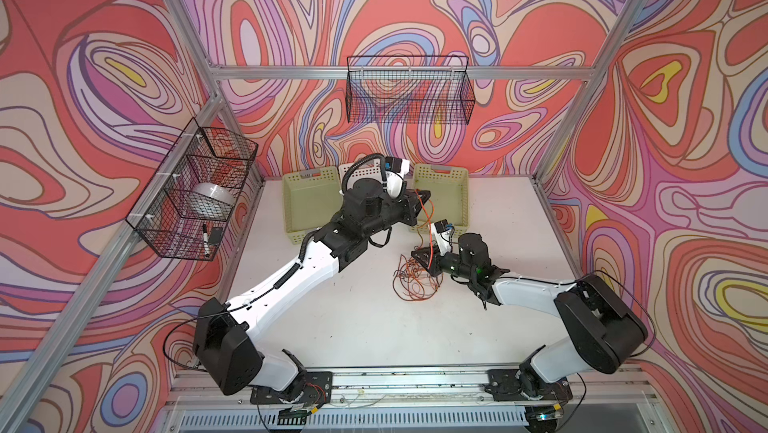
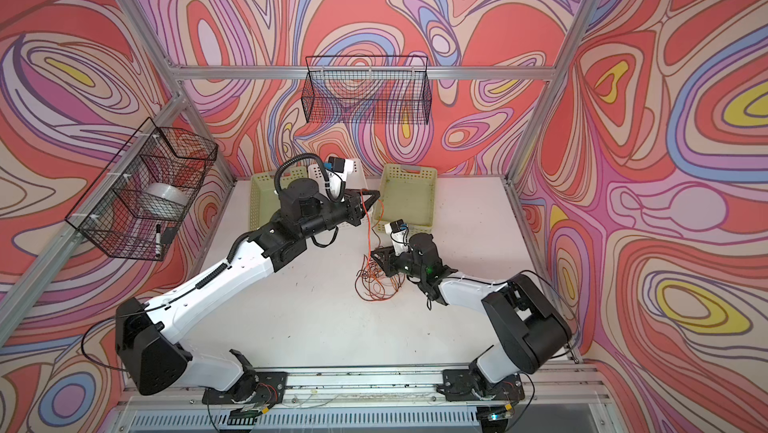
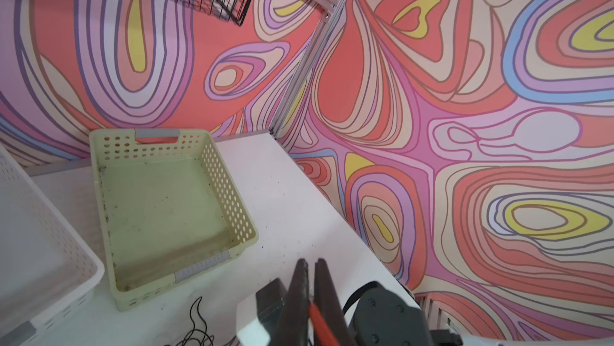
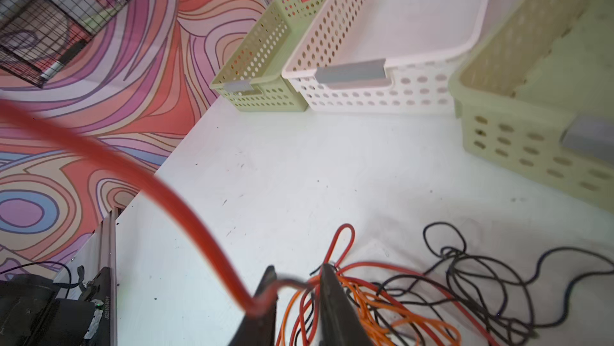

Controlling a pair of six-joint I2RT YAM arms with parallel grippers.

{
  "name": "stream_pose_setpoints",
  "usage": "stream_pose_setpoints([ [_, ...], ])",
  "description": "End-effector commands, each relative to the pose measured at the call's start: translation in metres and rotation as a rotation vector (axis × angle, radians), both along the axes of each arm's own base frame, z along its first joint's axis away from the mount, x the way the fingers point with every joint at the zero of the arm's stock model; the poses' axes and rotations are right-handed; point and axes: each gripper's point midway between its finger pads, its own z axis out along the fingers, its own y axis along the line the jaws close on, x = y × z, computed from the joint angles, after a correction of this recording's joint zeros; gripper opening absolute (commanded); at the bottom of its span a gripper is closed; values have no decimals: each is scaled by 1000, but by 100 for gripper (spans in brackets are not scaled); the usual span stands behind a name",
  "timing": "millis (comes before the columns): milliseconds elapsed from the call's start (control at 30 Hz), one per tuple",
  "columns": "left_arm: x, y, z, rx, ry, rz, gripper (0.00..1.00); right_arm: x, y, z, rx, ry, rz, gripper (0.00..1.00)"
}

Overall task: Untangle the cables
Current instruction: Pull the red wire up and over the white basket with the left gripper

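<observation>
Mid-air, left jaws pinch red cable (image 3: 318, 319).

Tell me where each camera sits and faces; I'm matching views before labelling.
Both top views: high in front, looking down at the table; both arms, left gripper, right gripper.
Left wrist: behind the left gripper, facing the green basket; shut fingers pinching the red cable.
Right wrist: behind the right gripper, facing the baskets over the cables; open fingers.
Shared: wrist views both show that basket, that cable.
</observation>
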Motion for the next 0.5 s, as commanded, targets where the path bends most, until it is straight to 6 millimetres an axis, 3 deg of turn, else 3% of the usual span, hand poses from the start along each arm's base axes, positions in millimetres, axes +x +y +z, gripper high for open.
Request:
stream_pose_setpoints([
  [0,-6,5,39,-11,-72,3,0,2,0,-8,48,9,-22,21],
  [300,-7,12,97,1,-172,26,0,4,-13,-61,-60,114,-87,24],
  [467,-12,12,140,-46,-239,15,0,3,-15,-75,-75,133,-93,26],
])
